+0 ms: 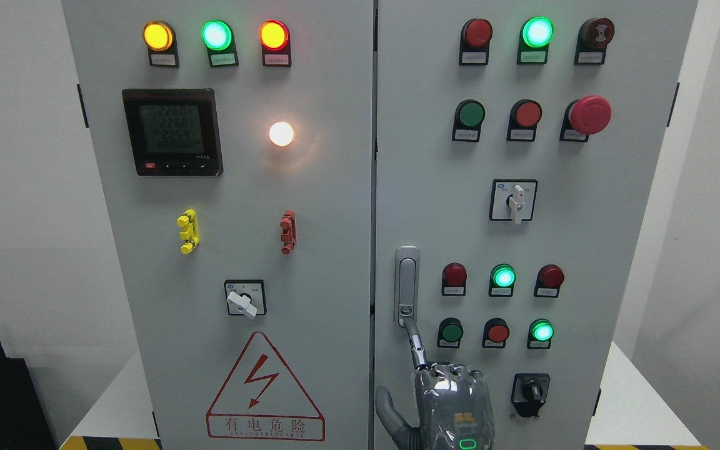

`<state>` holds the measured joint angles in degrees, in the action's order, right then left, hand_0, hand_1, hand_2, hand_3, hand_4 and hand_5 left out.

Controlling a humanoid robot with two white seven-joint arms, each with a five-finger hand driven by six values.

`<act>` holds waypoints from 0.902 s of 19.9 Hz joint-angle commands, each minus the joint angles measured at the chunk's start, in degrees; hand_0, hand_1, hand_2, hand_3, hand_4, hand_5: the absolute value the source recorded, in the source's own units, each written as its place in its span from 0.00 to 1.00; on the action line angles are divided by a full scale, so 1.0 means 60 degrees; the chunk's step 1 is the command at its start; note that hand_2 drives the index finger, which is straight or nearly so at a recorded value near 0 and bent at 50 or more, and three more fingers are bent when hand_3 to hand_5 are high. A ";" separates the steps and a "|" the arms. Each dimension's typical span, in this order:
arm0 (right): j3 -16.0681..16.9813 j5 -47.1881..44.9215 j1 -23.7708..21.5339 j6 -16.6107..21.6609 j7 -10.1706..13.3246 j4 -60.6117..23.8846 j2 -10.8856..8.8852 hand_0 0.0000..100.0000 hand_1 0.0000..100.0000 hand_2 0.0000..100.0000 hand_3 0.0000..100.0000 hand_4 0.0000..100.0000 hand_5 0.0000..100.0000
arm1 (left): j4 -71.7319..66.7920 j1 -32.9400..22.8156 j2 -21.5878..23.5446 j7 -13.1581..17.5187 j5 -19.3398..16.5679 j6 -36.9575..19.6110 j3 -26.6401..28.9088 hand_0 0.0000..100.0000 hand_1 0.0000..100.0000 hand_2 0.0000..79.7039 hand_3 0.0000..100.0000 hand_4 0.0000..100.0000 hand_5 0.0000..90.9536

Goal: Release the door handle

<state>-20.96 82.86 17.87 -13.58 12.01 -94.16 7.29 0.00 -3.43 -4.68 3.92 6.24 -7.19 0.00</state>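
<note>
From my screen I see the grey electrical cabinet (335,250) filling most of the frame, with its two doors closed side by side. The door handle (406,284) is a slim silver lever standing upright on the right door, just beside the centre seam, a little below the middle of the picture.

One robot hand (450,400) comes up from the bottom edge, slightly right of the middle, so I cannot say surely from which side its arm enters. It shows me its back, wrapped in clear plastic. One finger (415,340) is stretched upward and its tip is at the lower end of the door handle, touching it or almost touching. The other fingers are curled down against the palm, and the thumb points to the left. The robot hand is not wrapped around the handle.

On the left door I see a digital meter (172,131), three lit lamps in the upper left, and a red warning triangle (265,387) at the bottom.
</note>
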 commanded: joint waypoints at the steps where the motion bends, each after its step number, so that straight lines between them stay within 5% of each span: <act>1: -0.0038 0.0003 -0.0034 0.0022 -0.0024 0.0034 0.0000 0.35 0.37 0.11 1.00 1.00 0.99 | 0.0146 0.0000 0.0003 0.0005 0.0000 -0.0003 -0.0117 0.12 0.39 0.00 0.00 0.00 0.00; 18: -0.0008 -0.0027 -0.0034 0.0052 -0.0156 0.0034 -0.0044 0.35 0.37 0.11 1.00 1.00 0.99 | 0.0146 0.0000 0.0003 0.0005 0.0000 -0.0003 -0.0117 0.12 0.39 0.00 0.00 0.00 0.00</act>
<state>-21.07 82.82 17.44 -13.29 10.82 -93.95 7.19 0.00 -3.43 -4.67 3.92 6.24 -7.19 0.00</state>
